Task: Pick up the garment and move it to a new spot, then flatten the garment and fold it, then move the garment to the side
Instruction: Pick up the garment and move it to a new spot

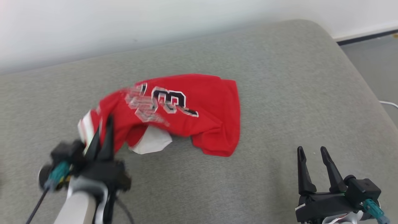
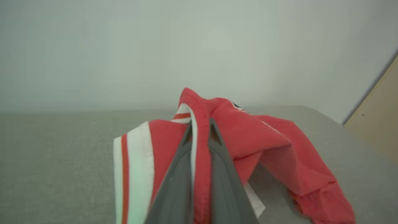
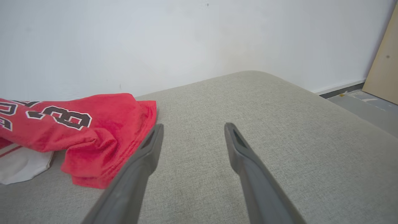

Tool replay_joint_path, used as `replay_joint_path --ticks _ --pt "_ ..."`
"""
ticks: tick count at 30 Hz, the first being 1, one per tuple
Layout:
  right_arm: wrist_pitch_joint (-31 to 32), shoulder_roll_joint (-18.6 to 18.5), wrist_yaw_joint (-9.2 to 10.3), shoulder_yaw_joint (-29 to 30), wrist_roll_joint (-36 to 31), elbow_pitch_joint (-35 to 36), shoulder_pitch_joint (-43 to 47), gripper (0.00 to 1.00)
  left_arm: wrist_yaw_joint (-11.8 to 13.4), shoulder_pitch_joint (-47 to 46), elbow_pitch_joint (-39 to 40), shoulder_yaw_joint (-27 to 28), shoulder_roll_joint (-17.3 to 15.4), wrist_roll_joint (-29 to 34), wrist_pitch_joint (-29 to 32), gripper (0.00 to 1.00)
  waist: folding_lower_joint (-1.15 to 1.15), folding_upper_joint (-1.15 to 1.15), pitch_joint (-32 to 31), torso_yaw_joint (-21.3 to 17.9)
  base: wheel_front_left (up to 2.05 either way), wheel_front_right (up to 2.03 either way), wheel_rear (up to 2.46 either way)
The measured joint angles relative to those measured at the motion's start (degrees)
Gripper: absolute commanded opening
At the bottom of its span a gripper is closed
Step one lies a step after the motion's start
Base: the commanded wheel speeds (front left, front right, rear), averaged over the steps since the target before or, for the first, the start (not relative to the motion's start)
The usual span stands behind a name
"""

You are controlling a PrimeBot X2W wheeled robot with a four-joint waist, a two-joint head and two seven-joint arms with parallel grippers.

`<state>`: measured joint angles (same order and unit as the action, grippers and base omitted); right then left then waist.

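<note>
At eight o'clock my left claw (image 1: 104,123) pinches the crumpled red jersey (image 1: 205,105); at four, my right claw (image 1: 311,149) stands spread.

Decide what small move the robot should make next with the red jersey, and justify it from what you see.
Probably open the left gripper, letting the jersey drop onto the table. It is shut on the striped edge, yet most of the cloth lies crumpled there; the right gripper stands open, apart from it.
</note>
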<state>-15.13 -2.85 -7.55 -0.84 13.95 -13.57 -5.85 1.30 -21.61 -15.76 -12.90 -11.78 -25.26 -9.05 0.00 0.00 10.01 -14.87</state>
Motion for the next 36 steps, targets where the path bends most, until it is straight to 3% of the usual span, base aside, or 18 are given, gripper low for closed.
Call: replay_joint_path --ticks 5,6,7,8,15,27,36 --pt "0.0 0.0 0.0 -0.7 -0.8 -0.4 0.0 1.0 0.3 6.2 -1.1 1.8 -1.3 -1.7 -1.6 0.0 0.0 0.0 -0.7 2.2 0.0 0.0 0.0" --pt "0.0 0.0 0.0 -1.0 -1.0 -0.5 0.0 1.0 0.4 7.1 -1.4 2.1 -1.3 -2.0 -2.0 0.3 0.0 0.0 -0.9 2.6 0.0 0.0 0.0" --pt "0.0 0.0 0.0 -1.3 -1.0 -0.6 0.0 1.0 0.4 7.7 -1.7 2.4 -1.5 -2.1 -2.4 0.85 0.0 0.0 -1.1 2.9 0.0 0.0 0.0" --pt "0.0 0.0 0.0 -1.5 -1.1 -0.7 0.0 1.0 0.5 8.1 -2.0 2.6 -1.5 -2.1 -2.7 1.0 0.0 0.0 -1.4 3.1 0.0 0.0 0.0" --pt "0.0 0.0 0.0 -1.8 -2.0 -0.8 0.2 1.0 0.8 8.9 -0.4 3.6 -1.0 -1.8 -5.1 1.0 0.0 0.0 -3.4 4.5 0.0 0.0 0.0" --pt "0.3 0.0 0.0 -1.4 -3.0 0.9 2.7 1.0 1.8 13.3 9.5 6.4 -1.5 4.6 -6.0 1.0 -0.01 0.0 -8.0 7.8 0.0 0.0 0.0" --pt "1.3 0.0 0.0 -0.3 -3.4 2.8 4.9 1.0 -0.9 19.3 12.9 8.3 -2.5 6.2 -6.0 1.0 -0.01 0.0 -9.9 10.8 0.0 0.0 0.0"
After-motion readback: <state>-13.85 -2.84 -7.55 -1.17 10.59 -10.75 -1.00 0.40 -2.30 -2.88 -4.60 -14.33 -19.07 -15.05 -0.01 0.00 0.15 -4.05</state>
